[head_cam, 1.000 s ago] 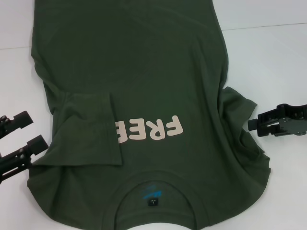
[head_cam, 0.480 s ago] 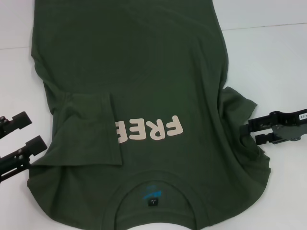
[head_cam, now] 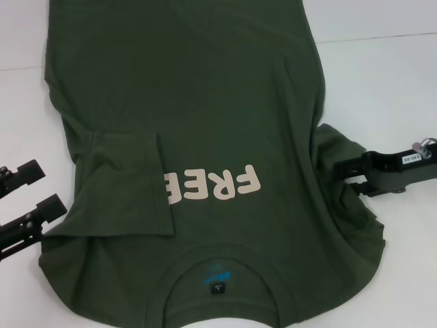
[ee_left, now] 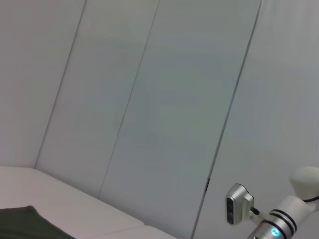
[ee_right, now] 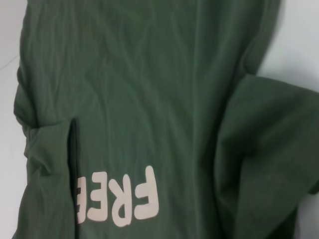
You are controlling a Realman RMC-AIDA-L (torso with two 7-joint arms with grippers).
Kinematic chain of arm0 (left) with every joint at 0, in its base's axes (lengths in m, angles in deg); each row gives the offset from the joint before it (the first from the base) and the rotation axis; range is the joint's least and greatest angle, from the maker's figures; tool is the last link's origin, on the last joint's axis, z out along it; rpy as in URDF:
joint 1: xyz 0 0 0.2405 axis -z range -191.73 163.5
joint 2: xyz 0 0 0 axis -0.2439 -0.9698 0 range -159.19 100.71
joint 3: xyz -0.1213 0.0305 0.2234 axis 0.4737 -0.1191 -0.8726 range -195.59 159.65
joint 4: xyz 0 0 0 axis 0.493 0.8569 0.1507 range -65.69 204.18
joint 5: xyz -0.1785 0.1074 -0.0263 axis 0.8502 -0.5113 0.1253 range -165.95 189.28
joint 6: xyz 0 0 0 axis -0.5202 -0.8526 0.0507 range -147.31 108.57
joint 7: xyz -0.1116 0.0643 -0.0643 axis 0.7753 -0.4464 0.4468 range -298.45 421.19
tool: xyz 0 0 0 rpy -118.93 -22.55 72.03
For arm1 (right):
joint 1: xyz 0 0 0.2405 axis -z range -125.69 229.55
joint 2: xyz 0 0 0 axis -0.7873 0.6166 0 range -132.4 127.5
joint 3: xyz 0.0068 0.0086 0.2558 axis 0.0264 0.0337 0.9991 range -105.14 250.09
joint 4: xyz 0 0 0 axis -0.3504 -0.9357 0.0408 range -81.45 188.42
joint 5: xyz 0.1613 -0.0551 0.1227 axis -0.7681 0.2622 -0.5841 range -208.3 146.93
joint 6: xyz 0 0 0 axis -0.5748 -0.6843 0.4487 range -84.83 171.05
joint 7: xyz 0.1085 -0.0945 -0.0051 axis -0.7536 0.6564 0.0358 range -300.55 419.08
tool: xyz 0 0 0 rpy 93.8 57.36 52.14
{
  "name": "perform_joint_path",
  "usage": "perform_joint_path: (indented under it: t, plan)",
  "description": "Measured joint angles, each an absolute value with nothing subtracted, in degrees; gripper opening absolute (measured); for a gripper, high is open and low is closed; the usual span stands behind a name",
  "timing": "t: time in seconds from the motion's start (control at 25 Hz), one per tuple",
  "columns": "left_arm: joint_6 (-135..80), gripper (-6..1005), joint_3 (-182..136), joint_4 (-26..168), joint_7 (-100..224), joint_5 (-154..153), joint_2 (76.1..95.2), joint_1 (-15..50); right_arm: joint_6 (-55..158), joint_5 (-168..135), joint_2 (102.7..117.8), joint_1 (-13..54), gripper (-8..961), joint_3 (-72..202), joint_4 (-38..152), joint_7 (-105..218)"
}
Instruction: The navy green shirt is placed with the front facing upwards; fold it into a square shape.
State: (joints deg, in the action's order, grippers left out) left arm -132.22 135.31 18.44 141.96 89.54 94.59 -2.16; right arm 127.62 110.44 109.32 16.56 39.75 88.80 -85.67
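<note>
The navy green shirt [head_cam: 205, 102] lies front up on the white table, collar [head_cam: 218, 270] nearest me, cream "FREE" lettering [head_cam: 215, 186] partly covered. Its left sleeve [head_cam: 119, 184] is folded inward over the chest. The right sleeve [head_cam: 341, 147] lies spread out and rumpled. My right gripper [head_cam: 345, 176] hovers open at that sleeve's edge, fingers pointing toward the shirt. My left gripper [head_cam: 49, 186] is held open above the table just off the shirt's left side. In the right wrist view, the lettering [ee_right: 117, 201] and the right sleeve [ee_right: 269, 154] show below.
White table [head_cam: 382, 82] surrounds the shirt on both sides. The left wrist view shows grey wall panels [ee_left: 149, 99], a corner of the shirt [ee_left: 20, 224] and part of a robot arm [ee_left: 271, 221].
My right gripper has moved left from the bare table onto the edge of the right sleeve and turned on its wrist. Left gripper and shirt have not moved.
</note>
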Motion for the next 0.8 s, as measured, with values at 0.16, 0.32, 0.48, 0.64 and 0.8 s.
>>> perform_joint_path:
  t: [0.16, 0.32, 0.48, 0.64, 0.8]
  plan:
    - [-132.22, 782, 135.31, 18.45, 141.97, 89.54, 94.59, -2.16, 127.02, 110.42, 109.43, 15.77, 776, 39.75, 88.34, -85.67]
    - [-132.22, 782, 135.31, 18.45, 141.97, 89.54, 94.59, -2.16, 126.6, 110.53, 109.48, 15.66, 777, 39.63, 87.99, -85.84]
    - [-132.22, 781, 135.31, 18.45, 141.97, 89.6, 94.59, -2.15, 126.07, 110.7, 109.29, 15.75, 777, 39.39, 87.85, -86.82]
    - [-132.27, 781, 135.29, 18.45, 142.0, 90.5, 94.59, -2.21, 126.08, 110.63, 109.24, 16.05, 681, 39.07, 88.2, -85.89]
    - [-132.34, 781, 135.25, 18.45, 142.02, 90.85, 94.59, -2.29, 125.98, 110.73, 109.25, 15.91, 536, 38.6, 88.24, -85.8]
